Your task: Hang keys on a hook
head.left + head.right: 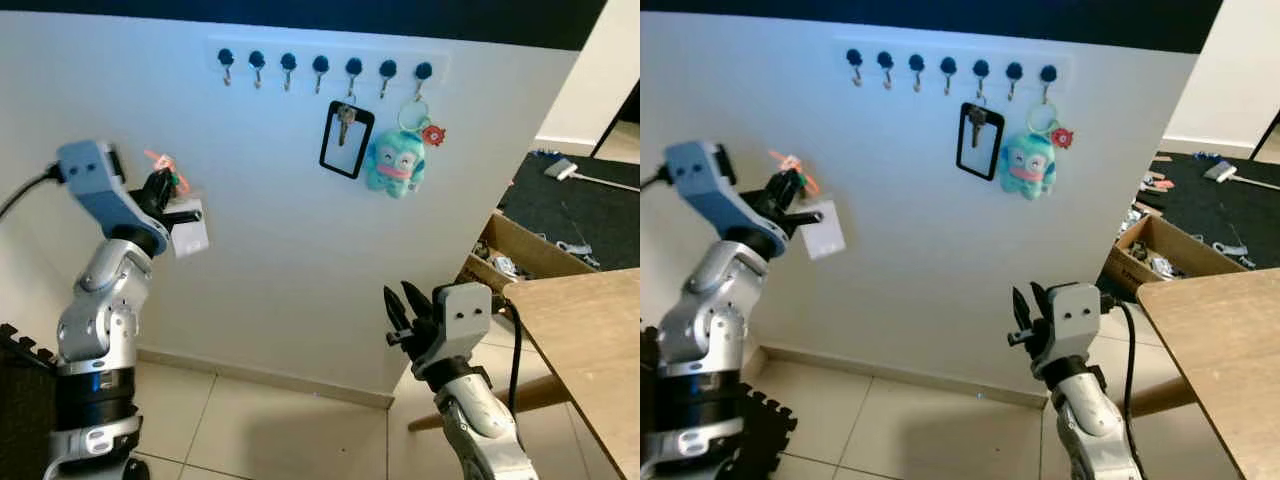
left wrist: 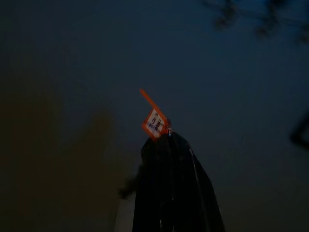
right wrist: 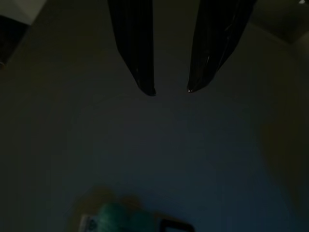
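Observation:
A white hook rack (image 1: 320, 62) with several blue-knobbed hooks is fixed high on the white wall. A black-framed key holder (image 1: 346, 140) and a teal plush keychain (image 1: 396, 163) hang from hooks on its right half; the left hooks are bare. My left gripper (image 1: 166, 187) is raised at the left, below and left of the rack, shut on a key bunch with an orange tag (image 2: 154, 123) and a dangling white card (image 1: 190, 232). Low near the middle, my right gripper (image 1: 405, 303) stands open with nothing in it, its fingers (image 3: 137, 58) pointing up at the wall.
A wooden table (image 1: 590, 340) juts in at the right. Behind it are a cardboard box of clutter (image 1: 497, 258) and a black mat (image 1: 580, 205) with loose items. Tiled floor (image 1: 270, 430) lies below the wall; a dark object (image 1: 25, 400) sits at bottom left.

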Robot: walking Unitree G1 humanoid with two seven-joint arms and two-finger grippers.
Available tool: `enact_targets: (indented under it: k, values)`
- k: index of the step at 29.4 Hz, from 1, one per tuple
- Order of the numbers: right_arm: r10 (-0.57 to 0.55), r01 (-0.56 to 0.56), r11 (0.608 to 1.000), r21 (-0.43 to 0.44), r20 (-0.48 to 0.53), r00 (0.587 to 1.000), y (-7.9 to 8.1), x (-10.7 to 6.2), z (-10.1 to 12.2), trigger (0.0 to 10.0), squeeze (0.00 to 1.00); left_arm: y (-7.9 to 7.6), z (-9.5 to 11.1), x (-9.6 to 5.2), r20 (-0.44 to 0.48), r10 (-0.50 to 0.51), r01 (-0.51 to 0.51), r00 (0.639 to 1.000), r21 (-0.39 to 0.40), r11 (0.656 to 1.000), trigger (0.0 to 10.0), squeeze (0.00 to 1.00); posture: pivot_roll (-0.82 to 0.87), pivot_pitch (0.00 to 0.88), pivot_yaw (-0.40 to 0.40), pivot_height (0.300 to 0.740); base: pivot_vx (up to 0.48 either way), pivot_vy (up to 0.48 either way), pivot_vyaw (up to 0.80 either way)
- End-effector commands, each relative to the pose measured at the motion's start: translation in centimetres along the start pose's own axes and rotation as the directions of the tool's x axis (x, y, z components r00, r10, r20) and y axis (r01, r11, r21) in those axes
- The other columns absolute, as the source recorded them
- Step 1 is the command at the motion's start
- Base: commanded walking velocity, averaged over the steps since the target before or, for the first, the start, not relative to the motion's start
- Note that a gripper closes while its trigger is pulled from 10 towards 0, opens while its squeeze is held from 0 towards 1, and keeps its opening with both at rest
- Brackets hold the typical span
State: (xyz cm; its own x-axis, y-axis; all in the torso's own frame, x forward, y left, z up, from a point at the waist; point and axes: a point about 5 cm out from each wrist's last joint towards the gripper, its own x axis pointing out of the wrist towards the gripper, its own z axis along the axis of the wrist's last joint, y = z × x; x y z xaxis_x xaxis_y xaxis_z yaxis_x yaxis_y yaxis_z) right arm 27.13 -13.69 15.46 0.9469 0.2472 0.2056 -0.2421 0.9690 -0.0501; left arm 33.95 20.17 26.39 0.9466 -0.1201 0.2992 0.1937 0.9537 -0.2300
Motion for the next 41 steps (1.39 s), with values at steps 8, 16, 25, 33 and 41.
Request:
enact_targets:
  k: [8,16,25,33,41]
  values:
    - [0.002,-0.002,1.000,0.002,-0.012,1.000,0.3,-0.1,-0.4,10.0,0.00,-0.3,0.6,0.7,-0.012,0.011,-0.013,1.000,-0.212,0.977,10.0,0.00,0.01,0.149,0.032,0.740,0.000,0.000,0.00]
    - [0.002,-0.002,1.000,0.002,-0.012,1.000,0.3,0.0,-0.5,10.0,0.00,-2.1,0.8,2.4,-0.020,-0.079,0.078,0.997,-0.046,0.996,10.0,0.00,-0.01,0.151,0.029,0.740,0.000,0.000,0.00]
    - [0.005,-0.005,1.000,0.001,-0.010,1.000,0.4,0.0,-0.4,10.0,0.00,-5.1,0.6,3.4,-0.047,-0.190,0.191,0.981,0.020,0.981,10.0,0.00,-0.01,0.156,0.028,0.740,0.000,0.000,0.00]
    - [0.009,-0.008,1.000,0.005,-0.014,1.000,0.6,0.0,-0.5,10.0,0.00,-5.0,4.1,5.6,0.116,-0.117,0.130,0.986,-0.110,0.985,10.0,0.00,0.00,0.169,0.031,0.740,0.000,0.000,0.00]
    - [0.005,-0.005,1.000,0.011,-0.012,1.000,0.8,0.0,-0.5,10.0,0.00,-5.8,6.5,7.5,0.195,-0.133,0.133,0.972,0.008,0.991,10.0,0.00,0.00,0.180,0.044,0.740,0.000,0.000,0.00]
